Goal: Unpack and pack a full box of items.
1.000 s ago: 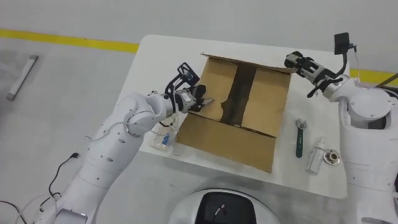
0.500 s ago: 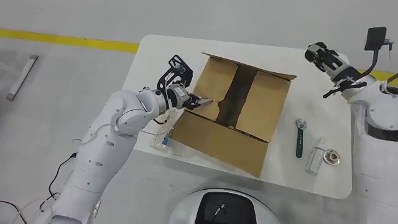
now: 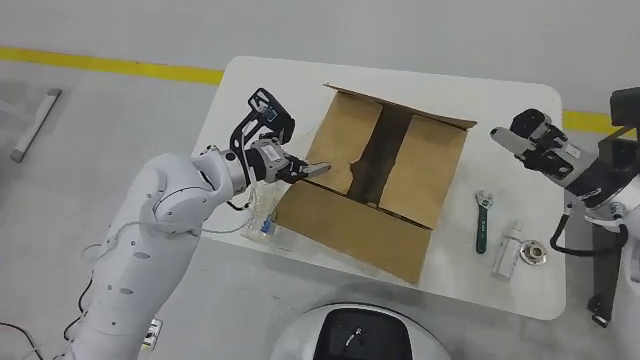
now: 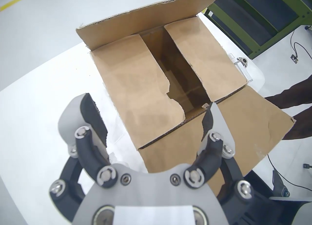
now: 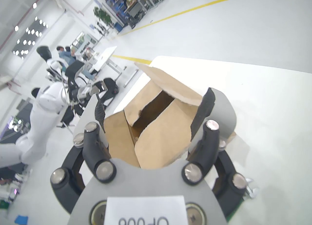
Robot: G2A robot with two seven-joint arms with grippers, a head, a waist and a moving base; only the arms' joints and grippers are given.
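Note:
A brown cardboard box [image 3: 385,185] stands mid-table, its two inner flaps folded in with a dark gap between them and its outer flaps splayed out. My left gripper [image 3: 308,168] is at the box's left side, open; in the left wrist view [image 4: 151,114] the corner of the box [image 4: 146,84] lies between the spread fingers. My right gripper [image 3: 518,138] hangs open over the table to the right of the box, apart from it. The right wrist view shows that gripper [image 5: 153,109] with the box [image 5: 156,123] beyond it.
A green-handled wrench [image 3: 481,222], a white bottle [image 3: 508,250] and a round metal part [image 3: 535,253] lie at the table's front right. A clear bag with a small item [image 3: 262,222] sits left of the box. The table [image 3: 270,90] is bare at back left.
My right gripper has drawn away from the box's far right corner, moving right and toward the front. My left gripper slid slightly left along the box, and the box turned a little.

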